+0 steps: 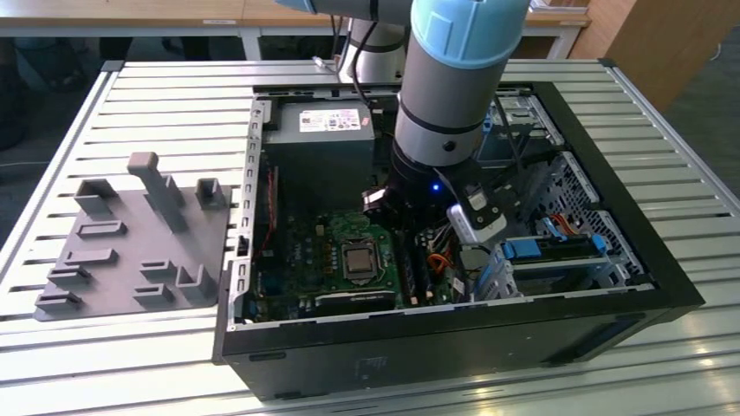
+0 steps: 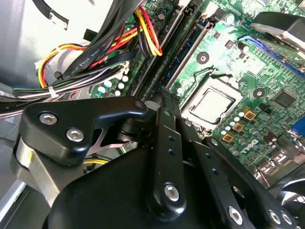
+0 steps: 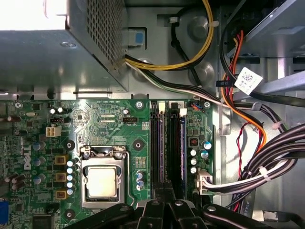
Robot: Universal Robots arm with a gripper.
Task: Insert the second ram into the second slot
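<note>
Green motherboard point(image 3: 119, 129) lies beneath the hand point(image 3: 164, 188), clamped on the thin second ram point(image 3: 182, 148)

power supply label point(image 1: 335, 120), print unreadable

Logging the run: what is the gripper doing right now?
Gripper: down inside the case over the RAM slots; shut, but whether it holds anything cannot be told.
</note>
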